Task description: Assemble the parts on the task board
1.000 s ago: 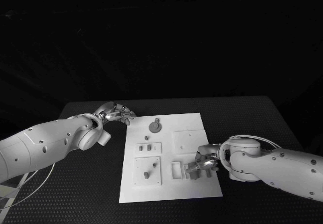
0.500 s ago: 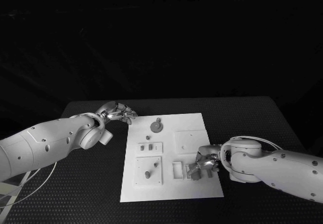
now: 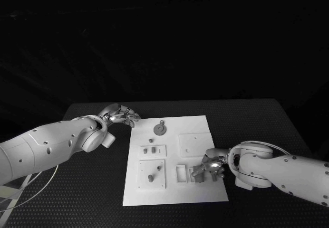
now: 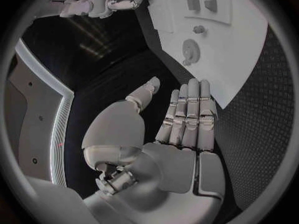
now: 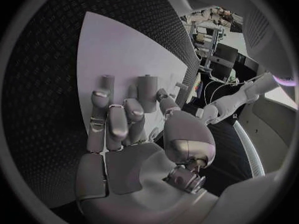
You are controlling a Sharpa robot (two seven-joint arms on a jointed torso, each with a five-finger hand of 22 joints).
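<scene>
1. Our right hand point(image 3: 209, 167) rests low over the task board's point(image 3: 195, 124) near right corner, fingers curled around small grey parts point(image 3: 197, 173); whether it grips one, we cannot tell.
2. Our left hand point(image 3: 120, 115) hovers off the board's far left corner, fingers together, holding nothing.
3. Risk: curled fingers could knock a neighbouring part askew.

Two arms: smooth white rounded shells, small dark screw holes along the casings. Left hand point(image 3: 120, 115) and right hand point(image 3: 209, 167): silver metal, segmented fingers point(image 4: 189, 109), rounded palm housing. Thin pale cable loops beside the left arm.
</scene>
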